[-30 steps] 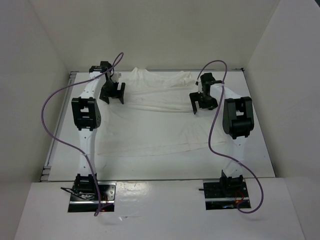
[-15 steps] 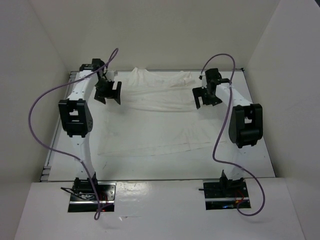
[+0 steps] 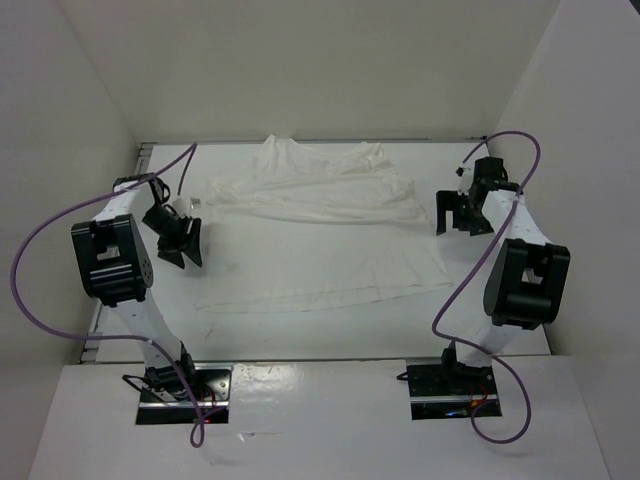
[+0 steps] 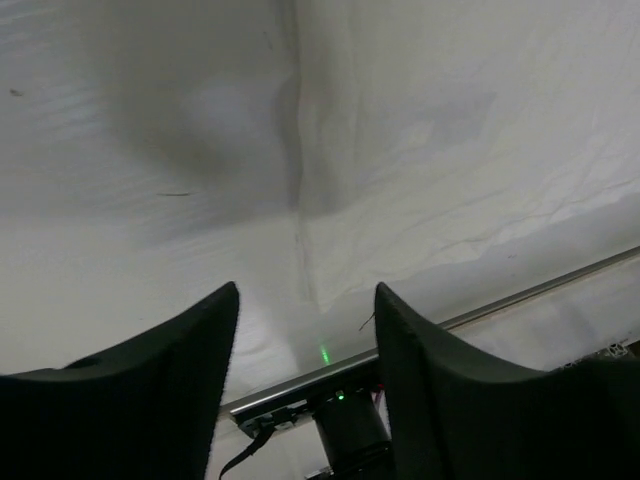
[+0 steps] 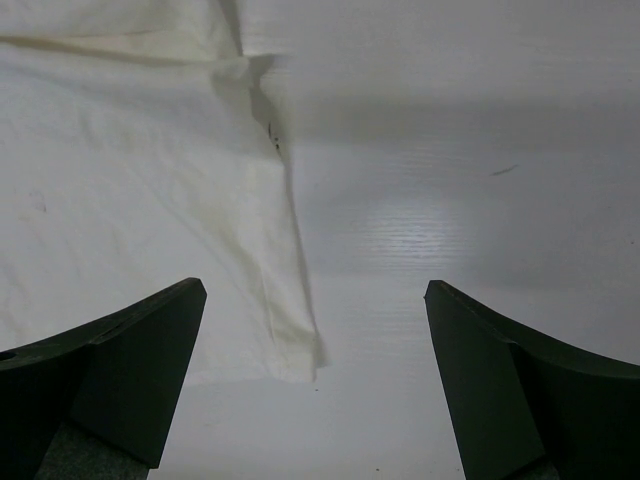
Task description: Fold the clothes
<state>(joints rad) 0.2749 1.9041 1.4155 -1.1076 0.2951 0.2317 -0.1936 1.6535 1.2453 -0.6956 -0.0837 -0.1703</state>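
Top view: the shirt (image 3: 320, 225) lies spread on the table (image 3: 250, 335), bunched toward 12 o'clock. The left claw (image 3: 178, 240) at its 9 o'clock and the right claw (image 3: 455, 215) at 3 o'clock likely flank it for side grips.
Left wrist: jaws partly apart, empty.
Right wrist: jaws wide, empty, over the shirt's edge.

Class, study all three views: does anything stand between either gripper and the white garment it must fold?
Nothing visible does. The left gripper hangs at the garment's left edge and the right gripper at its right edge, with only the garment's edge and bare table beneath them.
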